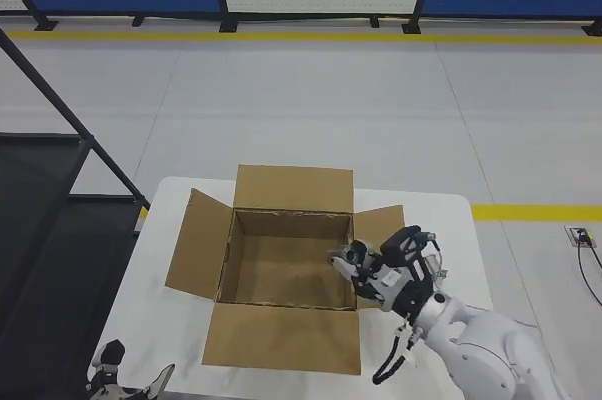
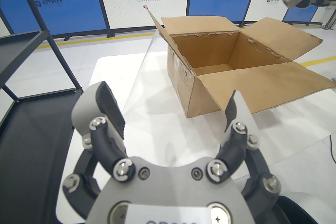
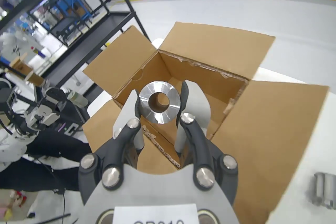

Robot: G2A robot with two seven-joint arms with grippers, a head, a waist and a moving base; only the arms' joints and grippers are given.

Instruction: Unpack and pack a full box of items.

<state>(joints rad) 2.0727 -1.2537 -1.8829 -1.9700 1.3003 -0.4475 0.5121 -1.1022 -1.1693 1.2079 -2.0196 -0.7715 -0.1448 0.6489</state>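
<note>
**Operator:** While the desk (image 1: 426,212) carries the box (image 1: 281,270) in its middle, all four flaps folded out and the inside bare as far as I can see, I read this as the packing half, with a first piece going in.

**Second:** How would you do it well?

**Operator:** I'd bring the right arm further inward first. From above, its jaws sit right over the box's right-hand wall, beside the right flap, so a straight descent could catch the torn rim. Once over the open floor I'd lower deep before letting go. The piece looks like solid steel, and I judge a drop would dent the cardboard or send it rolling.

**Second:** And the piece itself?

**Operator:** The metal ring (image 3: 172,93) is clamped between the right jaws, one pad on each side of its round wall. Its bore faces my wrist camera, and it hangs above the opening, touching no cardboard. The left jaws are spread wide with nothing between them, by the desk's near left corner, well apart from the box. A second metal piece (image 3: 324,191) lies on the desk just past the right flap.
</note>
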